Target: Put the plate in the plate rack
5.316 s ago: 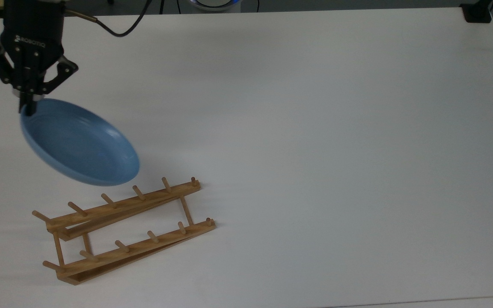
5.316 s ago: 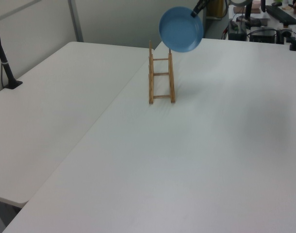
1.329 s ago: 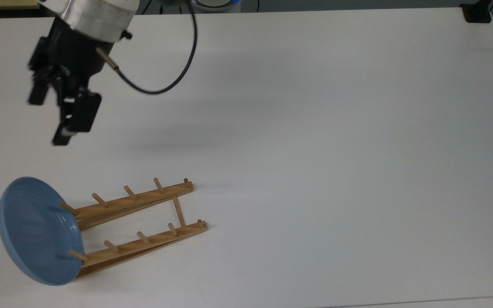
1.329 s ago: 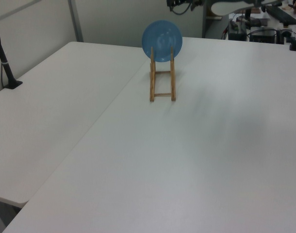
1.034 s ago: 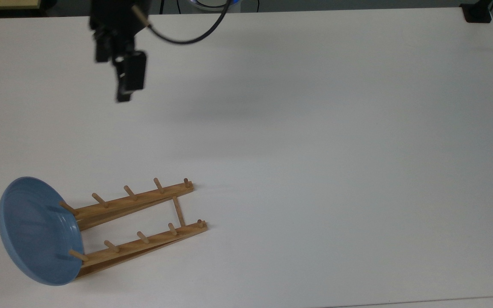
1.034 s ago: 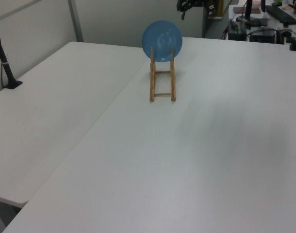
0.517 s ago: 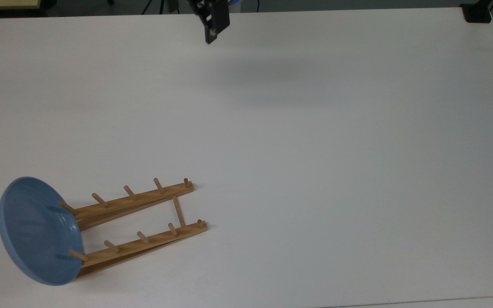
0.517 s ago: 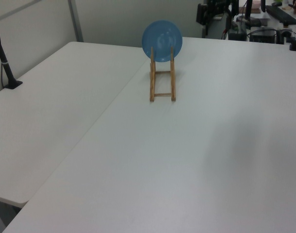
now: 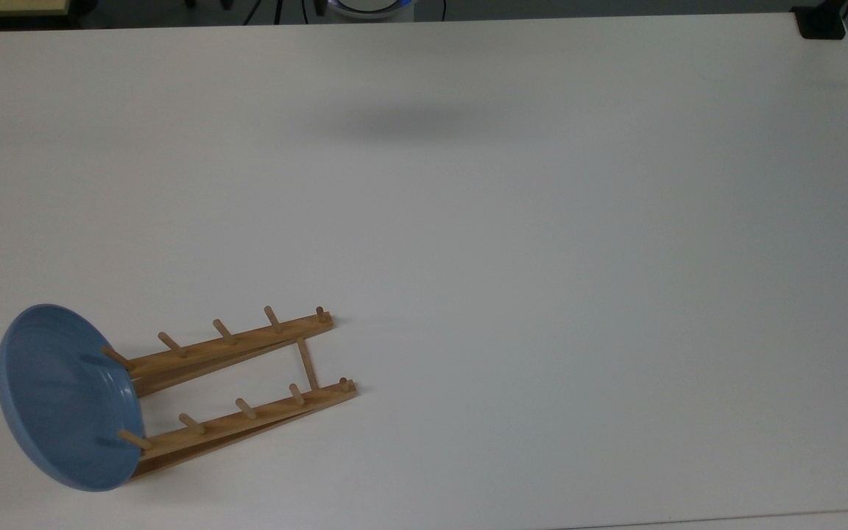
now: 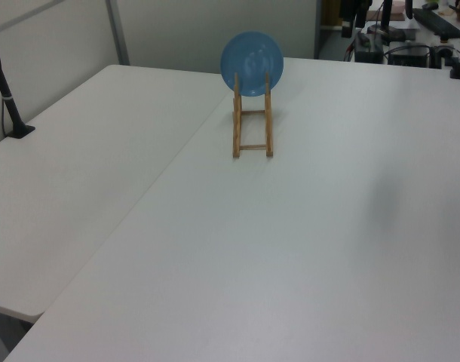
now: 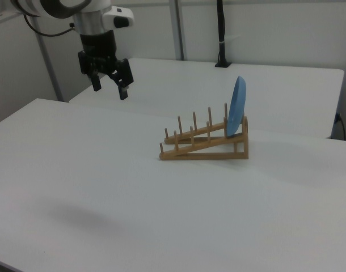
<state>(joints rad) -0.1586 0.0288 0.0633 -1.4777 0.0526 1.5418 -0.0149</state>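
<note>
Plate [image 9: 63, 401]: blue, standing on edge at the raised end of the plate rack [image 9: 240, 383]; in the top view at about 8 o'clock of the table [image 9: 542, 258]. In the right view [image 11: 237, 113] it tilts slightly, leaning at the tall end of the rack [image 11: 207, 144], behind the last pair of pegs.
Rack: light wood, two rails with pegs joined by crossbars; in the top view it runs from the plate toward 2 o'clock. In the left view [image 10: 251, 124] seen end-on, plate [image 10: 251, 63] at its far end, 12 o'clock of the rack.
Gripper [image 11: 109, 86]: in the right view high at 10 o'clock, well apart from rack and plate, above the table [image 11: 105, 187]; fingers spread, nothing between them.
Contact: plate rests on rack alone.
Table: white, a soft shadow near 12 o'clock in the top view.
Background: second white table [image 10: 79, 166] at 9 o'clock in the left view; black post [image 11: 220, 34] at 12 o'clock in the right view.
</note>
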